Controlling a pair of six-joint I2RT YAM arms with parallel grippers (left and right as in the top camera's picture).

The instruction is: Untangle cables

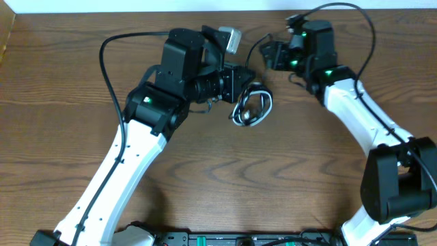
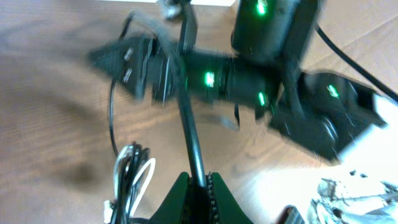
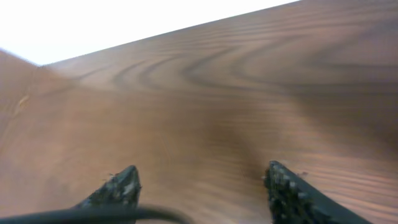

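The cables [image 1: 250, 107] hang as a small coiled bundle of black cords and one white above the wooden table, just right of centre. My left gripper [image 1: 246, 77] holds the bundle up at its upper edge. In the left wrist view, the left gripper [image 2: 199, 178] is shut on one black cable [image 2: 186, 118], which runs up toward my right gripper [image 2: 115, 59]; the bundle [image 2: 132, 177] lies to its left. The right gripper [image 1: 268, 55] stands a little beyond the bundle. In the right wrist view, the right gripper [image 3: 202, 177] is open, and a black cable [image 3: 93, 214] crosses in front of its left finger.
The left arm's thick black wire [image 1: 104, 65] loops out to the left of it. The right arm's wire [image 1: 369, 27] arches over its wrist. The table's far edge [image 1: 136, 12] runs along the top of the overhead view.
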